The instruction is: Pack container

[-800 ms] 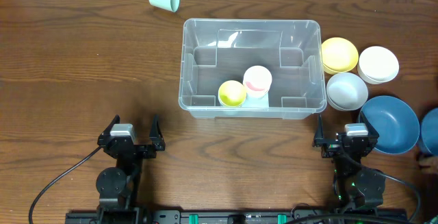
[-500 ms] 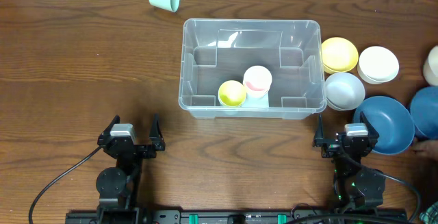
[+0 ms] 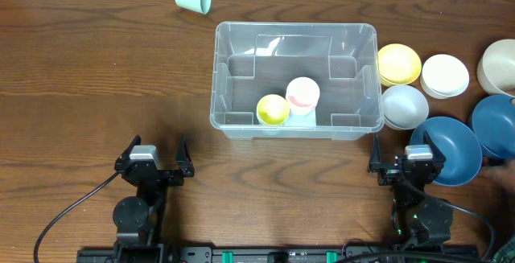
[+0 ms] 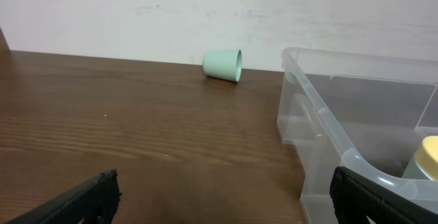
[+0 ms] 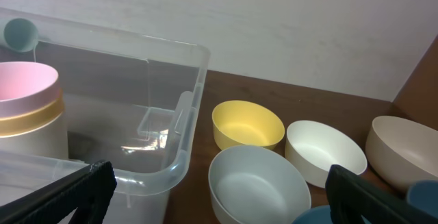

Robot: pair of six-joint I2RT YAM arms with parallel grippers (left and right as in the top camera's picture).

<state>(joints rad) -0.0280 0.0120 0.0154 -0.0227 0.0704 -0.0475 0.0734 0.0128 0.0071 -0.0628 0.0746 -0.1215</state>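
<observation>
Newly, a cream round bowl (image 3: 499,66) had slid in at right: more for the clear plastic container (image 3: 294,27). Idle, the left tool (image 3: 155,155) and right tool (image 3: 404,155) sat spread.

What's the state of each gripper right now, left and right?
Left gripper: open, holding nothing.
Right gripper: open, holding nothing.

A robot lab bench, by the look of it.
My arm bases (image 3: 133,215) stand at the edge of a wood-grain table (image 3: 80,94), black cables (image 3: 78,201) trailing, bare white wall (image 4: 102,11) behind.
</observation>
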